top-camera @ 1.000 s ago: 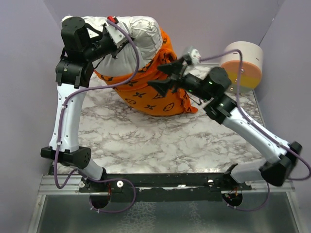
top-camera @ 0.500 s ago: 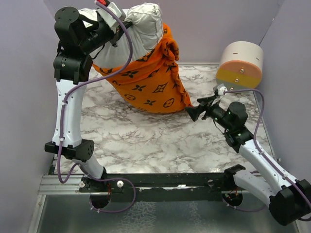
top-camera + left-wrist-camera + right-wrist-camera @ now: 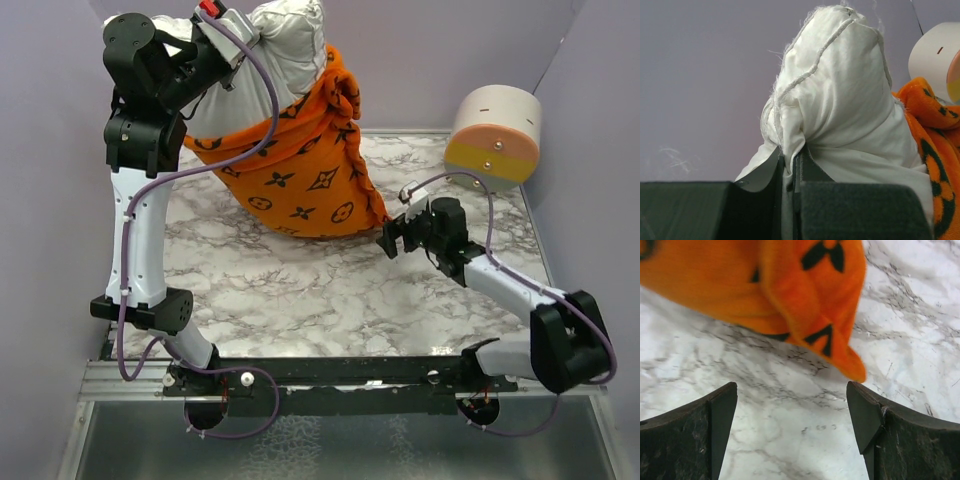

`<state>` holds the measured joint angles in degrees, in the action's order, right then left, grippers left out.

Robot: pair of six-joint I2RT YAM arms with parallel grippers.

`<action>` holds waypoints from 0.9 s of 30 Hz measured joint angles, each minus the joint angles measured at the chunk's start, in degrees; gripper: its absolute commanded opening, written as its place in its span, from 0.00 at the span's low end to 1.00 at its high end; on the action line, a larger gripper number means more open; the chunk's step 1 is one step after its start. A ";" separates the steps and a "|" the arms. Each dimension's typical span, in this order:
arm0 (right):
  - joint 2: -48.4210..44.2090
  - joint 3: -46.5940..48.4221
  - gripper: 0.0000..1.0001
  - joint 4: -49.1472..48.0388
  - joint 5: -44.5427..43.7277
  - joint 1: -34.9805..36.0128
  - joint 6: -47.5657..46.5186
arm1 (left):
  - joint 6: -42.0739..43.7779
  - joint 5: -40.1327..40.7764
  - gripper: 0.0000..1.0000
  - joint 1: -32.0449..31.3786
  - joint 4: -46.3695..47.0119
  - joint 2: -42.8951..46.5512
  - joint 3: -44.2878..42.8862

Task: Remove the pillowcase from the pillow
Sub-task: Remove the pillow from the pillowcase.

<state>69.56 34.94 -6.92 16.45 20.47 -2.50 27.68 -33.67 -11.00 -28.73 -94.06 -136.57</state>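
The white pillow (image 3: 285,45) is lifted at the back left, its lower part still inside the orange pillowcase (image 3: 305,180) with black emblems. My left gripper (image 3: 232,32) is shut on a corner of the pillow (image 3: 835,95), pinching its seam between the fingers (image 3: 810,172). The pillowcase (image 3: 935,150) shows at the right of that view. My right gripper (image 3: 392,238) is open and empty, low over the table, just off the pillowcase's hanging corner (image 3: 852,367). That corner lies between and beyond the fingertips (image 3: 862,410), not touching them.
A white, orange and yellow cylinder (image 3: 495,135) lies at the back right against the wall. The marble tabletop (image 3: 330,290) is bounded by purple walls at the back and both sides. The arm bases stand at the near edge.
My left gripper has raised the pillow higher and further back. My right gripper has let go near the pillowcase's top and dropped to the table beside its lower right corner.
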 measured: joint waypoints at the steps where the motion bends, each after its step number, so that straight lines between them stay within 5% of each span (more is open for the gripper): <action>1: 2.60 0.92 0.89 0.00 -0.57 -0.22 -1.11 | 0.46 0.13 0.00 0.00 -0.07 0.02 0.00; 11: 20.87 13.40 0.84 -0.37 0.85 -1.57 -10.54 | 3.39 0.35 0.00 0.00 -2.62 1.97 0.48; 16: 27.04 16.39 0.62 -0.87 8.00 -1.57 -12.33 | 4.42 0.83 0.00 0.00 -3.08 2.21 0.48; 21: 29.24 16.41 0.52 -0.42 12.63 -1.57 -11.19 | 5.75 2.29 0.00 0.00 -2.25 2.23 0.92; 25: 29.22 16.55 0.07 -0.79 16.79 -1.57 -9.77 | 6.38 3.82 0.00 0.00 -1.46 2.16 1.07; 27: 29.22 16.55 0.01 -1.38 17.38 -1.57 -8.02 | 7.02 4.52 0.00 0.00 -1.11 2.16 1.07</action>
<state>98.78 51.48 -8.29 33.82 18.90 -10.52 34.70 -29.15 -11.00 -29.85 -91.90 -135.50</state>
